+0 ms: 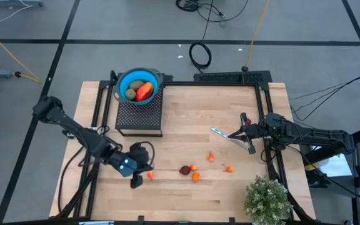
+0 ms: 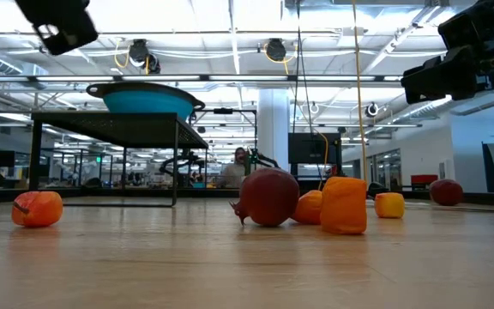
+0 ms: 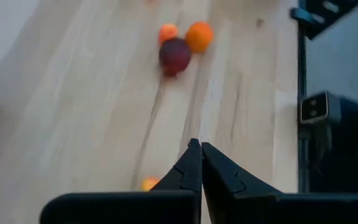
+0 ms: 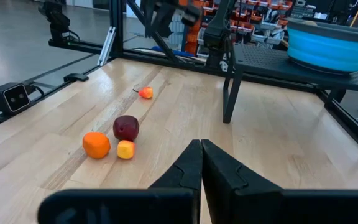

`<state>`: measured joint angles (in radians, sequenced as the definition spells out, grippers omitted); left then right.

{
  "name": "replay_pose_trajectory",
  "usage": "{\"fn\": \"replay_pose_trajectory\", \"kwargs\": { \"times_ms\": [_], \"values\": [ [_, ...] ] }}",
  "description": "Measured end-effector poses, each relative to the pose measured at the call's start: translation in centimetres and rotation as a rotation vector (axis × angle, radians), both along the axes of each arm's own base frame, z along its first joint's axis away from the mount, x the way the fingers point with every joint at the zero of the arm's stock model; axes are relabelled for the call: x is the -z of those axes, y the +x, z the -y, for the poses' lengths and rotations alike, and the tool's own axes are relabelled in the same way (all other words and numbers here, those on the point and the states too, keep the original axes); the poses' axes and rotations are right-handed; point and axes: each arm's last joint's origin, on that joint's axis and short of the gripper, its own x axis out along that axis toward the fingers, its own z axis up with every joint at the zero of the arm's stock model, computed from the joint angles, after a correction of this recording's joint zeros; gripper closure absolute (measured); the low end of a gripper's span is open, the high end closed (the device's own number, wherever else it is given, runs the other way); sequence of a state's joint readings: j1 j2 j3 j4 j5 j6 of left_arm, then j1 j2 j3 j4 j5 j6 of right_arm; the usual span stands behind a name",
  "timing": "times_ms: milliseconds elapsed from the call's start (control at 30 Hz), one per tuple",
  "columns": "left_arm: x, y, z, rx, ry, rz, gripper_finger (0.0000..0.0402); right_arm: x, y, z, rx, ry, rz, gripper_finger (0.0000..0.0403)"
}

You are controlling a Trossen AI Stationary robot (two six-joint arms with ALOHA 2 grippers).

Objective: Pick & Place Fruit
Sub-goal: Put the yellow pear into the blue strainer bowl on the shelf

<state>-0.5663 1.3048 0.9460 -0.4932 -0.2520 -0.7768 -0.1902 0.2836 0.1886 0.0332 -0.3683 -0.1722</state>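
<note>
A blue bowl (image 1: 139, 84) stands on a black rack at the far left. It holds a brownish-green oval (image 1: 133, 89) and a red-orange piece (image 1: 144, 92). A dark red fruit (image 1: 184, 169) and several tiny orange ones (image 1: 195, 177) lie on the table's near middle. One more orange piece (image 1: 149, 175) lies beside my left gripper (image 1: 139, 178). That gripper is shut and empty above the table, as its wrist view (image 3: 199, 149) shows. My right gripper (image 1: 242, 134) is shut and empty at the right, also in its wrist view (image 4: 199, 146).
A thin silvery-blue utensil (image 1: 220, 132) lies on the table just left of my right gripper. A bushy potted plant (image 1: 267, 199) stands at the near right corner. A black frame (image 1: 264, 119) runs along the table's far and right sides.
</note>
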Motion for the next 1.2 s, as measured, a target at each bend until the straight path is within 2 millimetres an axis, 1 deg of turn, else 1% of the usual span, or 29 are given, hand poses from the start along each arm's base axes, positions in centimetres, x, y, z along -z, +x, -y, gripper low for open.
{"fn": "replay_pose_trajectory", "kwargs": {
  "times_ms": [100,200,500,800,1033,1133,1200],
  "values": [
    [0.4,0.1,0.1,-0.100,-0.076,-0.040,0.0391,0.0,0.0,0.0,0.000,0.000,0.000,0.0403],
    [0.6,0.1,0.0,-0.184,-0.139,-0.069,0.0396,0.0,0.0,0.0,0.000,0.000,0.000,0.0403],
    [1.1,-0.5,-0.3,-0.406,-0.250,-0.149,0.0395,0.0,0.0,0.0,0.000,0.000,0.000,0.0403],
    [1.1,-0.5,-0.5,-0.534,-0.307,-0.134,0.0400,0.0,0.0,0.0,0.000,0.000,0.000,0.0403],
    [1.1,-0.4,-0.6,-0.646,-0.386,-0.127,0.0400,0.0,0.0,0.0,0.000,0.000,0.000,0.0403],
    [1.6,-0.1,-0.4,-0.706,-0.415,-0.140,0.0401,0.0,0.0,0.0,0.000,0.000,0.000,0.0403],
    [2.3,0.1,-0.1,-0.735,-0.436,-0.184,0.0401,0.0,0.0,0.0,0.000,0.000,0.000,0.0403]
  ]
}}
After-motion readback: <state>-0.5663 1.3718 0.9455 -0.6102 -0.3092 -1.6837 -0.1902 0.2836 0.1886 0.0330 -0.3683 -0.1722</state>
